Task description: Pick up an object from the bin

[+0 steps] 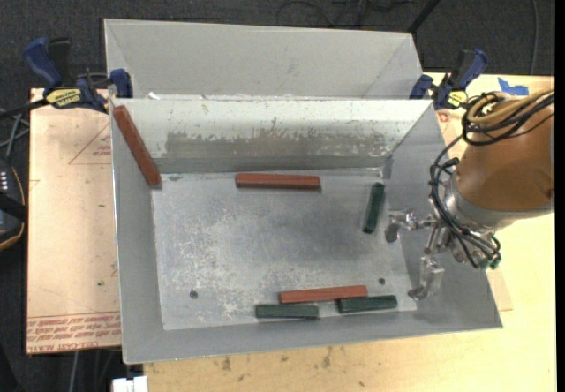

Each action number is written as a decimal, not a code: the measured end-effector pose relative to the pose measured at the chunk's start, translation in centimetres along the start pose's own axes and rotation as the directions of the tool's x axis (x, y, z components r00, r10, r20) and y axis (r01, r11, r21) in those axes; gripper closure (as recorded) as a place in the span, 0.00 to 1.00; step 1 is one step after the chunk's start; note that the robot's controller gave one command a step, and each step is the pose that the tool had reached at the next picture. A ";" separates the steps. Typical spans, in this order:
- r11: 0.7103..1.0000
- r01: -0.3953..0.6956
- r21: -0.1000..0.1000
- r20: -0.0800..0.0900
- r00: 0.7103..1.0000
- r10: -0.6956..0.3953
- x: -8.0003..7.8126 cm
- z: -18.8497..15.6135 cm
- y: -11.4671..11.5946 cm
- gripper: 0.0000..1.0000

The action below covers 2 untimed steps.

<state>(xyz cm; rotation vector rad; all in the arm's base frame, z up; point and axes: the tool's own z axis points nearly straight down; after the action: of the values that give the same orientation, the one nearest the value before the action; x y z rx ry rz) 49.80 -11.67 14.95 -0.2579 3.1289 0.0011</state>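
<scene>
– Pincer [411,254] state: what is to be reported?

– Its two metal fingers [394,227] are seen spread wide, one set toward the back of the bin [265,121] and one toward the front. Nothing is held between them. The pincer is hung under the orange cover [508,165] of the arm, close to the bin's right wall, and bare grey floor is seen beneath it.

– Which thing is found nearest?

– A dark green bar [374,207] is laid just beside the rear finger, on the side of the pincer away from the arm. It is pointed almost straight at the back wall, slightly tilted. A narrow gap is seen between bar and finger.

– And toward the front?

– A second green bar [366,303] is laid near the front finger, forward of the pincer and further from the arm, along the front wall. A red-brown bar [322,295] is laid against it, and a third green bar [286,312] is placed just beyond that.

– What is kept well apart from the pincer?

– A long red-brown bar [277,181] is laid along the foot of the back wall. A leaning red-brown bar [135,146] is propped on the far wall, opposite the pincer.
</scene>
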 end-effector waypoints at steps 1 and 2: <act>0.987 0.159 0.000 -0.001 0.987 -0.159 0.8 2.1 2.9 0.00; 0.996 0.085 0.000 -0.001 0.996 -0.085 0.5 8.0 4.1 1.00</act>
<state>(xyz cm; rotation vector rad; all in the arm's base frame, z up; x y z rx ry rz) 48.66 -7.70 6.97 -0.3909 3.1160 0.0015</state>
